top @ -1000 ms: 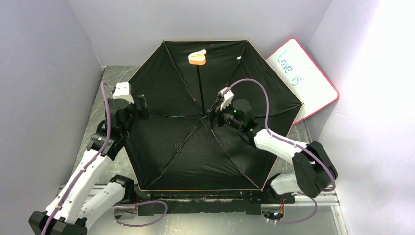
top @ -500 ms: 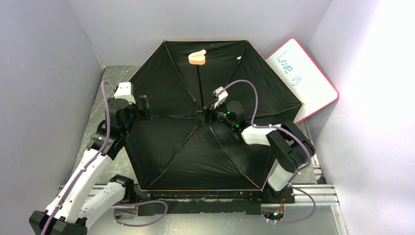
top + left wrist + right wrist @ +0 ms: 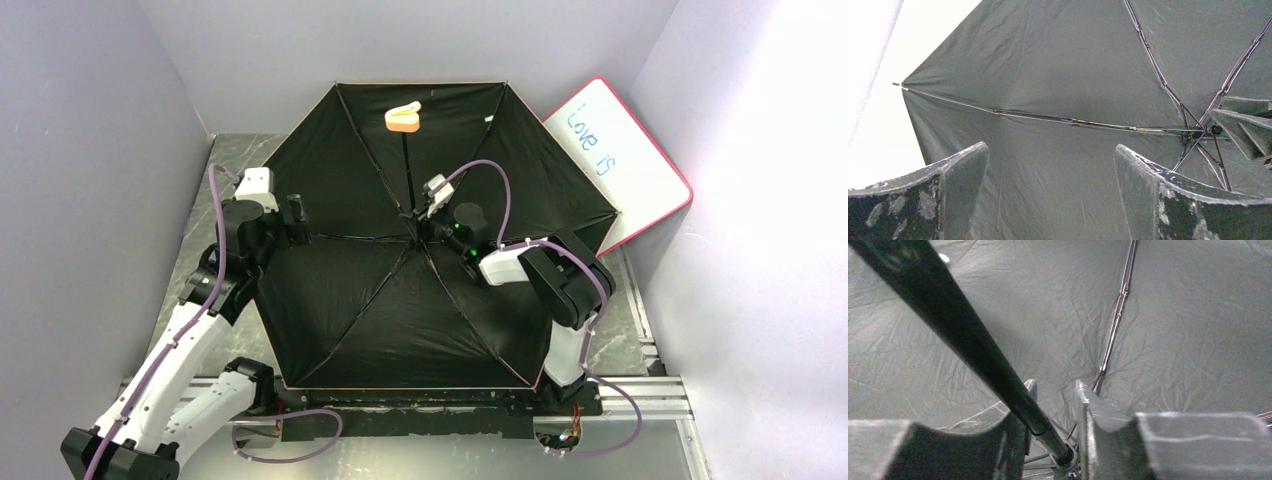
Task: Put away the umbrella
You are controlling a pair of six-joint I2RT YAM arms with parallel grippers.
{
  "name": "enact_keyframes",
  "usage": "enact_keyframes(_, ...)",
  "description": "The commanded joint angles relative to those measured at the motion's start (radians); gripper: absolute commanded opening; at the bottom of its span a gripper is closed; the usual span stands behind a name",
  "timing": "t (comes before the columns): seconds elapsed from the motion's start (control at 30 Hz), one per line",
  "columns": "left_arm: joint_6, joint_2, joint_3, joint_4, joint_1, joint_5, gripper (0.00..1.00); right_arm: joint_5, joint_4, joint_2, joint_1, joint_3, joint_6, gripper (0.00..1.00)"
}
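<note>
The umbrella (image 3: pixel 400 300) lies open on the table, black inside facing up, with its tan-orange handle (image 3: pixel 403 119) at the far end of the black shaft (image 3: pixel 408 170). My right gripper (image 3: pixel 420 228) is down at the hub where the ribs meet. In the right wrist view its jaws (image 3: pixel 1055 383) stand half closed on either side of the shaft (image 3: pixel 963 330), with a slit of fabric still showing beside the right finger. My left gripper (image 3: pixel 293 215) hovers over the canopy's left side, wide open and empty (image 3: pixel 1050 146), above a rib (image 3: pixel 1073 120).
A pink-framed whiteboard (image 3: pixel 620 160) leans at the back right, partly under the canopy's edge. Grey walls close in on the left, back and right. The canopy covers most of the table (image 3: pixel 225 160).
My right arm has reached further left to the hub, and its jaws have narrowed from wide open to close around the shaft. The left arm and the umbrella have not moved.
</note>
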State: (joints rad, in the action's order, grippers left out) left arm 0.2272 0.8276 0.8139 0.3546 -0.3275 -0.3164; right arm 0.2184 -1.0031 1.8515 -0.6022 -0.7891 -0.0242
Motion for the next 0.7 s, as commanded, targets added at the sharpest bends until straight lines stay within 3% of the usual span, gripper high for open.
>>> enact_keyframes(0.0,-0.002,0.001,-0.004,-0.037,0.011,0.028,0.99,0.017,-0.033,0.027,-0.002,-0.032,0.068,0.32)
enact_keyframes(0.13,-0.002,-0.001,-0.004,-0.039,0.013,0.028,0.99,0.045,-0.013,0.030,-0.003,-0.042,0.120,0.11)
enact_keyframes(0.27,0.001,-0.004,-0.003,-0.038,0.015,0.029,0.99,0.061,-0.014,0.004,-0.004,-0.031,0.177,0.00)
enact_keyframes(0.47,0.002,-0.028,0.003,-0.062,0.015,0.036,0.99,0.090,0.054,-0.107,-0.009,-0.029,0.312,0.00)
enact_keyframes(0.67,0.020,-0.057,0.104,0.014,0.015,0.083,0.99,0.102,0.046,-0.244,-0.018,0.020,0.568,0.00)
